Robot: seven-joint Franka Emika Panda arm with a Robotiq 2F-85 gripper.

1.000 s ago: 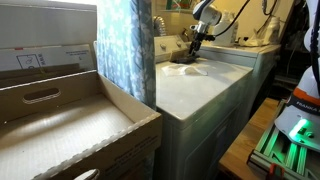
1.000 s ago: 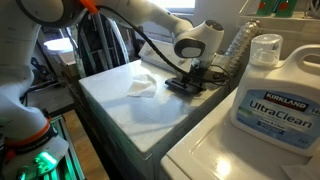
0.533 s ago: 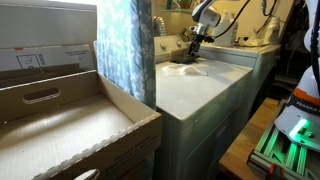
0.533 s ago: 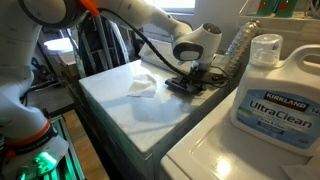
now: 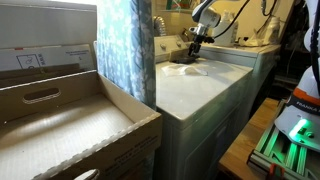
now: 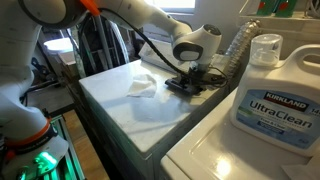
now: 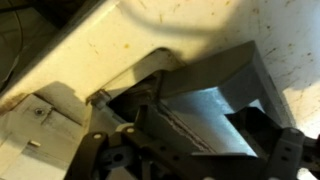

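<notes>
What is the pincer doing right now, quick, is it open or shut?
Pincer: down at the flat dark thing on the white machine top; it is open.

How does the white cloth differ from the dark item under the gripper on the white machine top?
The white cloth is pale and crumpled; the dark item is black and looks flat. The white cloth lies clear of the gripper, while the dark item lies right under its fingers; whether they grip it cannot be told. Both rest on the white machine top.
</notes>
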